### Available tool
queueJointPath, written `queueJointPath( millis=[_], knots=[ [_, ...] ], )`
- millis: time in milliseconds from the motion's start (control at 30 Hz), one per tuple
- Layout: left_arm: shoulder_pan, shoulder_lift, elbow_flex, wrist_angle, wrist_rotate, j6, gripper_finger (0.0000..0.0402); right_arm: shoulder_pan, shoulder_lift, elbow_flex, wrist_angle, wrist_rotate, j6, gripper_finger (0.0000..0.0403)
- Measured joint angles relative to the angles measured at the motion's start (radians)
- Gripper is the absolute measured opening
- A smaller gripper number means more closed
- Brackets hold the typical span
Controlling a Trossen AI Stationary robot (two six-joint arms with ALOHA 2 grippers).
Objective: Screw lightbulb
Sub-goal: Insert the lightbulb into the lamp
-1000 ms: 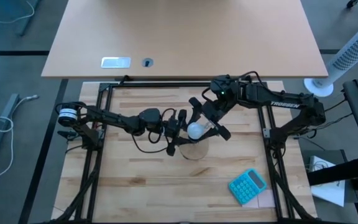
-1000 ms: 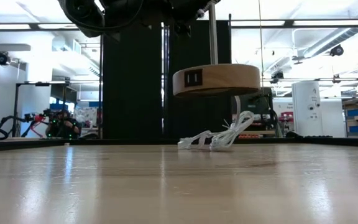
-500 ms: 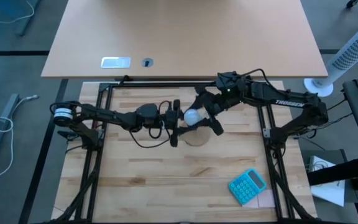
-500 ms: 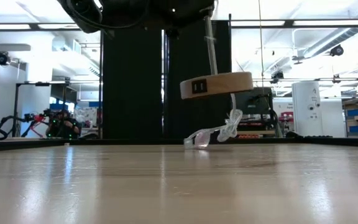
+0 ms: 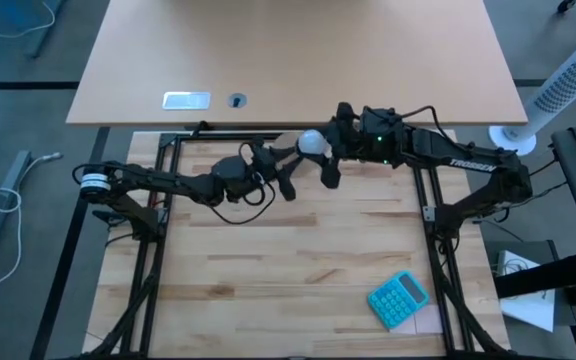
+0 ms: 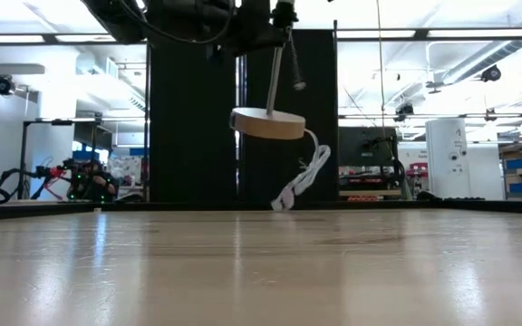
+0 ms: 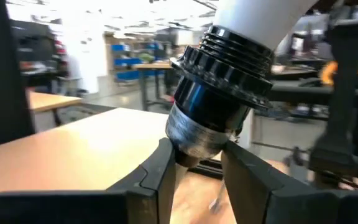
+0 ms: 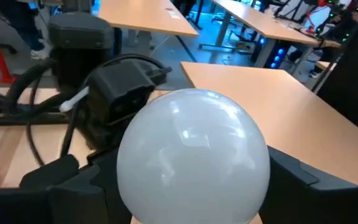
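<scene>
You're reading white "TROSSEN" lettering (image 5: 465,163) along the right arm, set back from its claw; the rest of the writing is too small to make out.

Under both claws the table (image 5: 298,270) is showing as pale wooden planks in a black frame. A teal calculator (image 5: 399,298) is lying well away from the claws, near the front edge on the right arm's side. Beyond the claws a smooth tan desk (image 5: 298,50) is standing, and the low view is looking into a bright workshop with benches and shelving.

Your left claw (image 7: 197,155) is clamping its two dark fingers on the narrow metal neck of the black socket (image 7: 219,93), a glossy ribbed cylinder. Your right claw (image 5: 326,145) is closing from the opposite side on the lightbulb (image 8: 191,162), a smooth, glossy white globe sitting between its fingers and seated in that socket. So the bulb is sitting between the two claws, lifted off the table near its far edge.

Below the claws a tan round wooden disc (image 6: 268,123) is hanging tilted in the air, with a white cord (image 6: 302,177) trailing from it to the tabletop.
</scene>
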Motion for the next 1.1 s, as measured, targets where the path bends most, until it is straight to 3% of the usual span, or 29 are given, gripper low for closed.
queueJointPath(
  millis=[267,533,800,1100],
  knots=[
    [0.0,0.0,-0.004,-0.016,0.056,0.05,0.0072,0.002,0.001,-0.002,-0.004,-0.019,0.001,0.0244],
    [-0.002,0.033,-0.007,-0.034,0.152,0.055,0.007,0.009,0.007,-0.028,-0.011,-0.102,0.075,0.0241],
    [-0.021,0.044,-0.021,-0.231,0.161,0.049,0.0072,0.011,0.006,-0.168,0.023,-0.116,0.154,0.0235],
    [-0.048,-0.045,-0.164,-0.274,0.167,0.045,0.0072,0.013,0.001,-0.27,0.14,-0.116,0.2,0.0238]
  ],
)
